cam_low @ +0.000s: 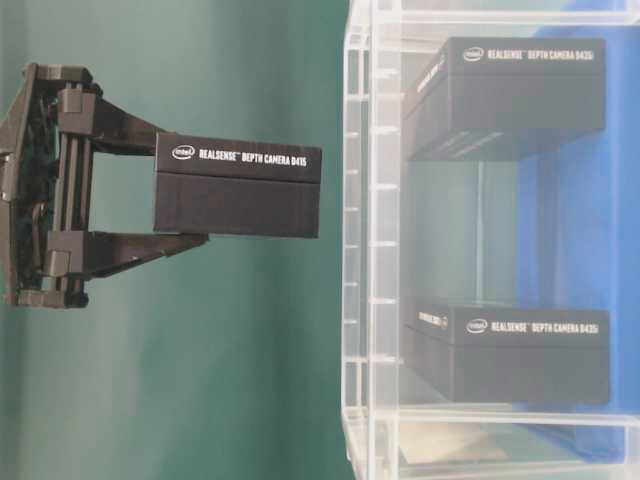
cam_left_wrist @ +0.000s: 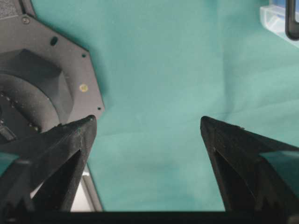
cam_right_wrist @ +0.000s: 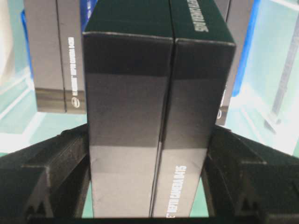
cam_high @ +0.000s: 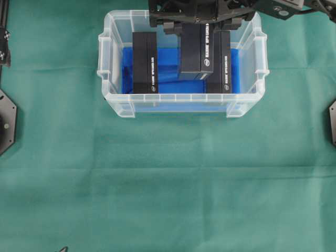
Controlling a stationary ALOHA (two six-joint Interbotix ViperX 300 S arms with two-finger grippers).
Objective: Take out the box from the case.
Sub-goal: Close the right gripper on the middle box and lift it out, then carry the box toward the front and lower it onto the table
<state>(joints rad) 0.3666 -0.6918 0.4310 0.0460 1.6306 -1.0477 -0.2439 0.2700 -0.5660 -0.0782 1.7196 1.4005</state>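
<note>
From the overhead view, your right gripper (cam_high: 197,23) is clamped on a black RealSense box (cam_high: 196,52), holding it above the clear case (cam_high: 105,79) that sits on the green tabletop (cam_high: 168,178). Two more black boxes stand on the blue cloth (cam_high: 168,86) in the case, a left one (cam_high: 145,63) and a right one (cam_high: 224,63) partly hidden behind the held box.

The table-level view comes out rotated, but you can see the held box (cam_low: 238,187) pinched between the gripper's (cam_low: 195,187) two fingers, fully outside the case wall (cam_low: 360,250). The other two boxes (cam_low: 520,95) and (cam_low: 525,350) are inside.

Left wrist view: your left gripper (cam_left_wrist: 147,140) has its jaws wide apart with nothing between, just green cloth below.

Right wrist view: the held box (cam_right_wrist: 159,116) fills the frame, squeezed between both fingers (cam_right_wrist: 51,177).
</note>
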